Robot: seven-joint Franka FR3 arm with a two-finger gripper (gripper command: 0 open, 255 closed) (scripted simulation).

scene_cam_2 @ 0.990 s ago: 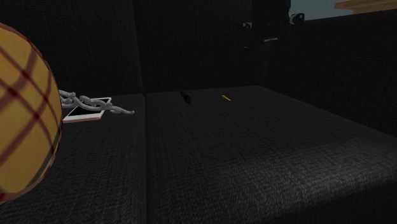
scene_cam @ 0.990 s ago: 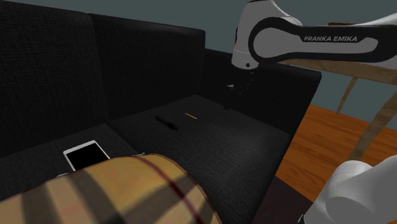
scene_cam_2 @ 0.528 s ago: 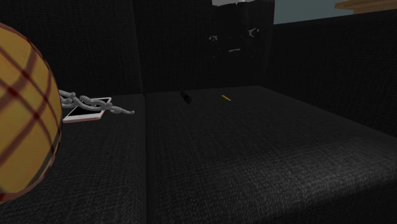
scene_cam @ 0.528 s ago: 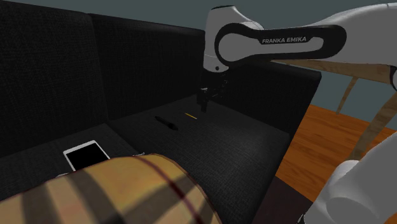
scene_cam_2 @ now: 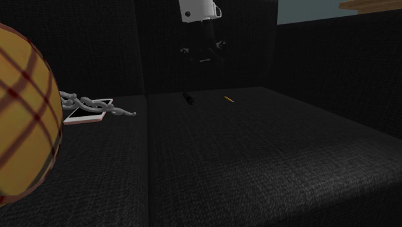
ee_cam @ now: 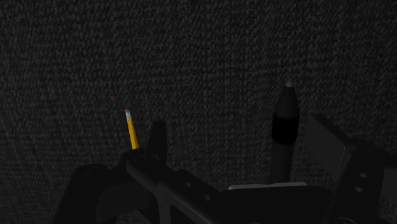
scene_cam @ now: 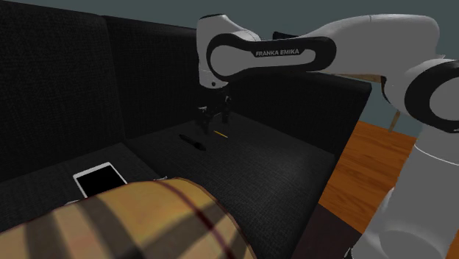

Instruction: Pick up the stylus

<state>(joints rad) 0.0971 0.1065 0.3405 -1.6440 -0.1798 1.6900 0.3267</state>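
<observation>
The stylus (scene_cam: 193,140) is a short black stick with a grey tip, lying on the black sofa seat (scene_cam: 257,165); in the second exterior view the stylus (scene_cam_2: 188,98) lies near the seat's back. My gripper (scene_cam: 214,118) hangs open a little above the seat, over the stylus and a yellow pencil (scene_cam: 220,134). In the wrist view the stylus (ee_cam: 284,124) lies between my spread fingers, close to one finger (ee_cam: 327,143); the pencil (ee_cam: 132,129) is just outside the other. The gripper (ee_cam: 238,137) holds nothing. From the second exterior view the gripper (scene_cam_2: 203,57) hovers above the stylus.
A phone (scene_cam: 99,179) lies on the neighbouring seat cushion, with a grey chain (scene_cam_2: 96,104) across it. A plaid cushion (scene_cam: 132,224) is in the foreground. The sofa back (scene_cam: 88,81) and armrest (scene_cam: 316,103) wall in the seat. Wooden floor (scene_cam: 382,169) lies beyond.
The arm has swung towards the shoulder view's left, carrying the gripper from beside the armrest to above the pencil and stylus. Nothing on the seat has moved.
</observation>
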